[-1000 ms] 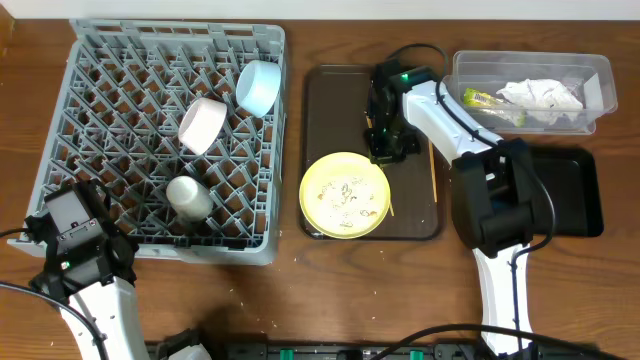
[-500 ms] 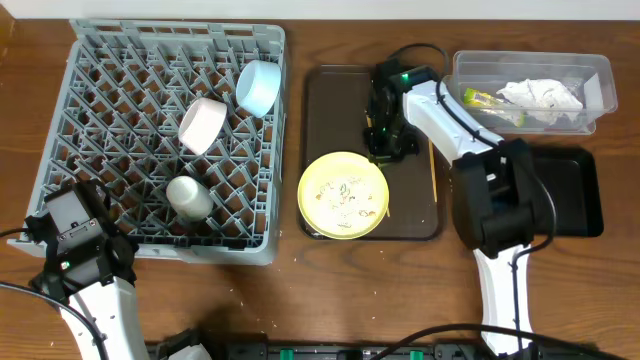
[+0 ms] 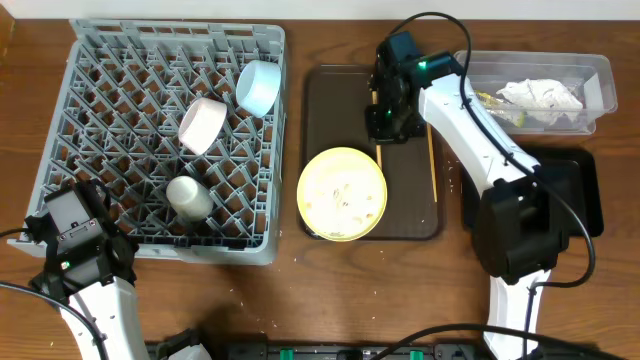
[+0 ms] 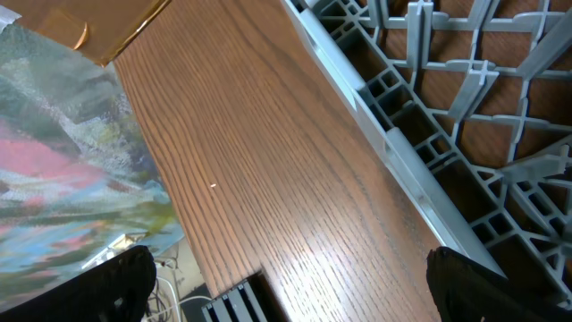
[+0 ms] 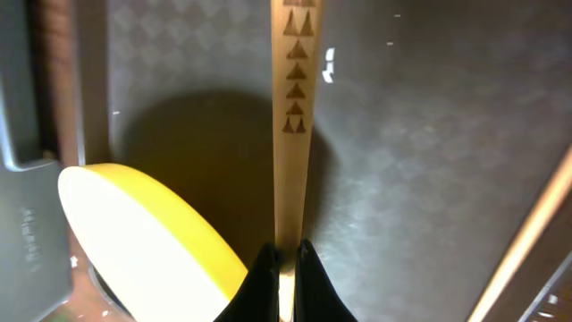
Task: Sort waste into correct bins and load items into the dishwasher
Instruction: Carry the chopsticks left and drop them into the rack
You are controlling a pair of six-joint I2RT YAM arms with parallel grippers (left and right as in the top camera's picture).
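Right gripper (image 5: 286,258) pinches a chopstick (image 5: 291,107) near its middle over the brown tray (image 5: 429,134), beside the plate (image 5: 134,233). Looks light, stiff, slick wood. An end grip may pivot, so keep hold near the middle.

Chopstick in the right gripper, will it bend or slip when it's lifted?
Probably stiff: the chopstick runs dead straight out from the right gripper. It looks thin and wooden, so likely light. Held by a narrow pinch with much of its length sticking out, it may pivot or slip.

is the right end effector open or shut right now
Shut: in the right wrist view the right end effector pinches a wooden chopstick between its fingertips, brown serving tray behind.
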